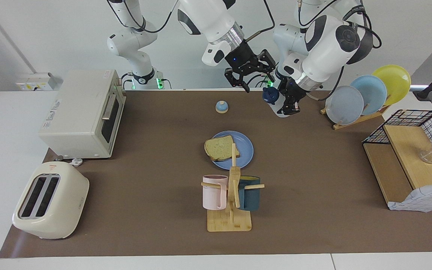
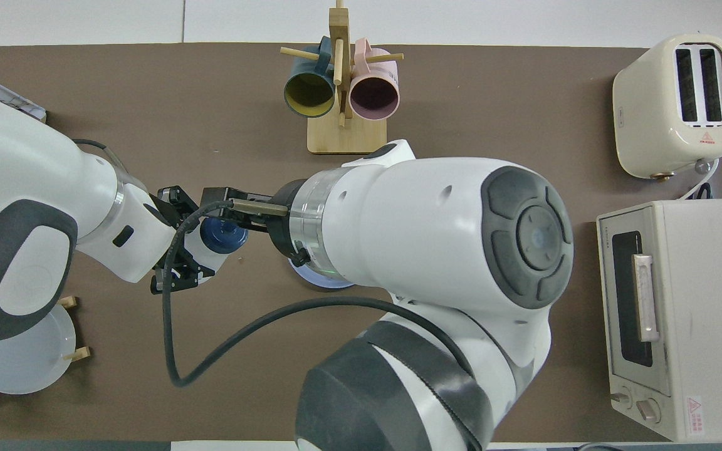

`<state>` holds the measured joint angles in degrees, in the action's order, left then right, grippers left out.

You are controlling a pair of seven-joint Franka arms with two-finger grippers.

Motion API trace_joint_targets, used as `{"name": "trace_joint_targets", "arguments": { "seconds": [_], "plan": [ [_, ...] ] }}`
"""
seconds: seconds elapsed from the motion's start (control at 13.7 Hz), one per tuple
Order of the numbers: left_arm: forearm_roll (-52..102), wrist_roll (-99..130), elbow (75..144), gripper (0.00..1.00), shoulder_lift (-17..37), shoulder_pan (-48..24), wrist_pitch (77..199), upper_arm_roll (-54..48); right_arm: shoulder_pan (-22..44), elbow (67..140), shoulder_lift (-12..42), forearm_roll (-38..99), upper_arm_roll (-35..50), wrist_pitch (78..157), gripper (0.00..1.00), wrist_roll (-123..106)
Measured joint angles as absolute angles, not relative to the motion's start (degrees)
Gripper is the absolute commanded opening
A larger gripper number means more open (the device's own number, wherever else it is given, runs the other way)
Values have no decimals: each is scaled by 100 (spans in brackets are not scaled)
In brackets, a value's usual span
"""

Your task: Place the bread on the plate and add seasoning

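Left hand [image 1: 290, 102] clamped on seasoning bottle [image 1: 273, 98], held aloft so right hand [image 1: 246, 77], fingers apart beside its cap, could open it; bread [image 1: 220, 147] on plate [image 1: 246, 149].

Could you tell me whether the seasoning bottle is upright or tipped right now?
Tipped: the seasoning bottle leans in the left gripper, raised off the table, its navy cap pointing toward the right gripper.

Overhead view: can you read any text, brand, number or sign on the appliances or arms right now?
Toaster: red triangle sign with a line of print under it, too small to read.
Oven: small vertical brand print by the door and a red-and-white sticker at its corner, both too small to read.
Arms, mugs, seasoning bottle: no text visible.
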<state>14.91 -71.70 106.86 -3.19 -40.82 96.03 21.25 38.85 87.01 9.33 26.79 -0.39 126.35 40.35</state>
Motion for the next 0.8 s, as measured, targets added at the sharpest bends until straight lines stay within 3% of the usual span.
{"name": "trace_joint_targets", "arguments": {
  "seconds": [0.51,0.73,0.8],
  "plan": [
    [1491,-7233,10686,0,-319,-4082,9603,2125,4015,8687,962,2679,-6,12944,57,4035],
    [1491,-7233,10686,0,-319,-4082,9603,2125,4015,8688,971,2679,-6,12944,32,4035],
    [1491,-7233,10686,0,-319,-4082,9603,2125,4015,8688,974,2679,-5,12944,29,4035]
  ]
}}
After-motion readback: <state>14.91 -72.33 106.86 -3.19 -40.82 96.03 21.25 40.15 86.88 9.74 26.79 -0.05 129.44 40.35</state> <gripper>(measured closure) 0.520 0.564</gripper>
